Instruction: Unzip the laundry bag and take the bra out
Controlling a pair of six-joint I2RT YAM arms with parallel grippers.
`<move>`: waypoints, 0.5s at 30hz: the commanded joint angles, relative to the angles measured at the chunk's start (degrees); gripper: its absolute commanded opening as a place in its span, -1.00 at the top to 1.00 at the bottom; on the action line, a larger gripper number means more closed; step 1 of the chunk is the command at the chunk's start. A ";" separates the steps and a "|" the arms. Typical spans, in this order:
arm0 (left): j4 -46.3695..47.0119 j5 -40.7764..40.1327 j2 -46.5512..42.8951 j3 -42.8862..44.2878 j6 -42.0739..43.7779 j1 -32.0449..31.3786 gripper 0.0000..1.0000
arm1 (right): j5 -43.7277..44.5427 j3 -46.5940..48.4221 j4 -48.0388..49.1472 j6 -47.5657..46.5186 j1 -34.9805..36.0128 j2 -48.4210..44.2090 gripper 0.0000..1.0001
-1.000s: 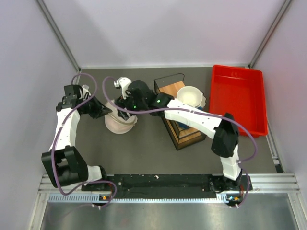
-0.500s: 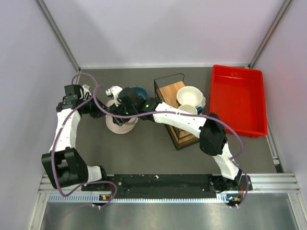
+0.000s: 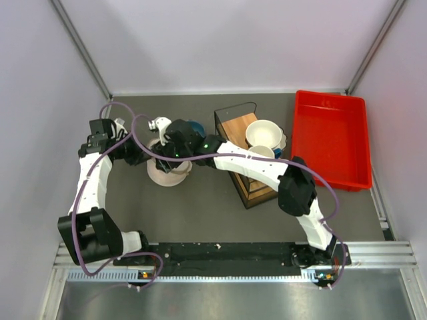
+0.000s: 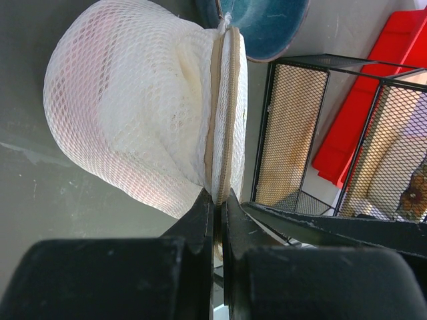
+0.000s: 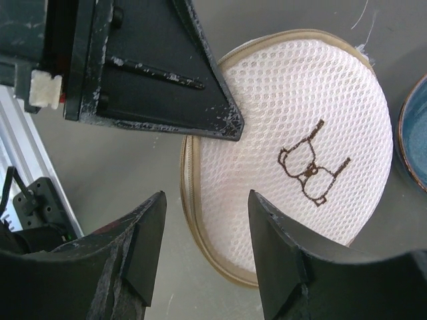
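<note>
Over the laundry bag (image 5: 300, 120), right jaws apart, hardly farther left than before; left jaws tight on its rim.

I've got the white translucent mesh laundry bag (image 3: 168, 172) sitting squat and domed on the dark grey tabletop (image 3: 200, 213), left of centre. Its stiff round end with the small dark brown line drawing (image 5: 312, 167) faces up. The beige zipper tape (image 4: 223, 127) round that end's rim looks closed where I can see it. The pale pink-and-white fabric bra (image 4: 167, 113) is inside, just a soft cream mass with a pinkish tint through the mesh.
</note>
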 commanded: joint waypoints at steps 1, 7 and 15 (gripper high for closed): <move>0.78 0.39 -2.23 0.32 1.32 -0.38 1.00 | -1.38 1.84 2.76 2.51 -1.12 -3.48 -0.03; 0.34 0.12 -2.32 0.32 1.67 -0.29 1.00 | -1.56 1.84 3.11 3.48 -1.64 -3.48 0.06; 0.33 0.12 -2.49 0.41 1.84 -0.29 1.00 | -1.74 1.49 3.38 4.18 -1.82 -2.86 0.14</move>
